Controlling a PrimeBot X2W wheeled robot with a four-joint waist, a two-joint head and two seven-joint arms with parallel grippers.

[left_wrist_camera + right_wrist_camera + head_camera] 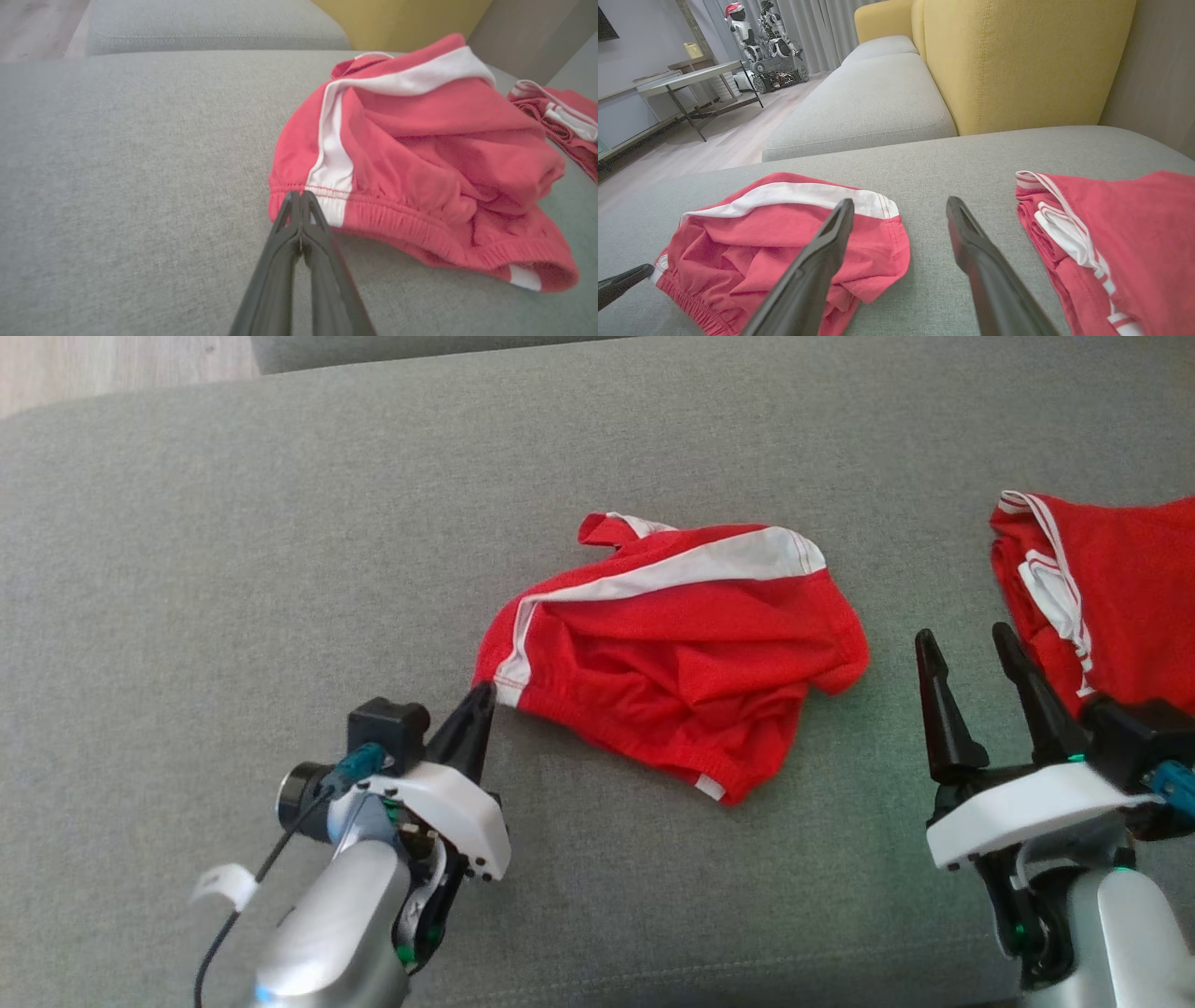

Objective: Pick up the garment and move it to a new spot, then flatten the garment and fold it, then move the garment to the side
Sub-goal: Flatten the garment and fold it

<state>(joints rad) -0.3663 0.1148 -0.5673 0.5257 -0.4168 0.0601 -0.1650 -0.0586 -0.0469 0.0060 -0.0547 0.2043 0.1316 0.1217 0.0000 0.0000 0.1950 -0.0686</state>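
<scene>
Task item: red shorts (672, 663) with a white side stripe (691, 569). Lies crumpled near the middle of the grey sofa cushion (233, 569), with the elastic waistband (397, 224) turned toward the robot and the cloth above it bunched in loose folds.

Left gripper (478, 700): fingers pressed together, no gap along their length. Touches the waistband with its tips, right at the foot of the white side stripe, at the left corner of the red shorts. Cannot tell whether any cloth is caught between the tips. Sits low over the cushion, angled in toward the shorts.

Right gripper (963, 637): fingers spread wide, nothing between them. Hangs over bare cushion between the red shorts and a second red garment (1120, 588), touching neither.

Second red garment: thin white stripes along one edge, lying apart from the shorts at the right side of the head view, cut off by the frame there. Partly covered in that view by the right gripper's dark camera housing.

Background, right wrist view: yellow backrest (1017, 60) behind the cushion, another grey seat (868, 102) beyond it, wood floor (714, 144), a low table (691, 77), and wheeled robot figures (761, 37) by grey curtains.
</scene>
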